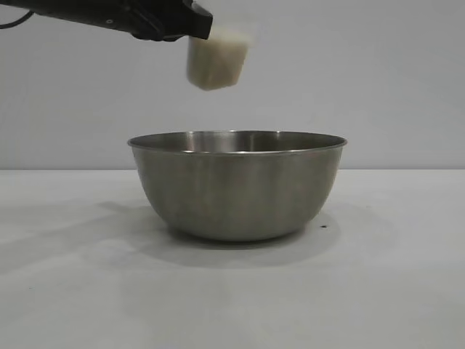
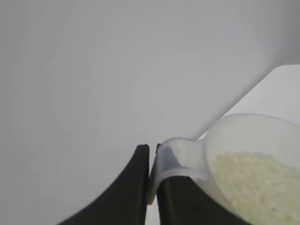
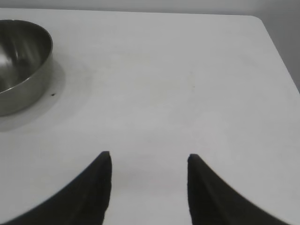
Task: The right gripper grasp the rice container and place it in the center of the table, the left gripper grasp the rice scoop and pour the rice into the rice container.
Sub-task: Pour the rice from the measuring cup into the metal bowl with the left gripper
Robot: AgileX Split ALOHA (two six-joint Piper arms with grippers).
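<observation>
A plain grey wall stands behind the white tabletop (image 1: pixel 65 291), and in the exterior view the rice container (image 1: pixel 237 185), a large steel bowl, sits upright about mid-tabletop with a soft shadow around its base. Above the bowl's left half, well clear of its rim, the left hand (image 1: pixel 200 25) reaches in level from the upper left corner and carries the rice scoop (image 1: pixel 216 59), a small clear cup tilted a little, with the rice (image 1: pixel 215 65) filling it as an off-white mass; none of it can be seen falling. In the left wrist view the wall fills most of the picture; the left hand (image 2: pixel 151 187) is clenched on the scoop's (image 2: pixel 253 140) handle, its two black fingers (image 2: pixel 133 192) pressed nearly together on the thin plastic tab, and the rice (image 2: pixel 255 180) lies heaped inside the cup, with a corner of the tabletop (image 2: pixel 283 93) beyond. In the right wrist view the right hand (image 3: pixel 149 161) hovers over the bare tabletop (image 3: pixel 178 79), released, its two fingertips (image 3: pixel 104 161) standing apart with nothing between them, well away from the rice container (image 3: pixel 21 65), which shows at one edge with a small dark speck (image 3: pixel 53 94) just beside it.
</observation>
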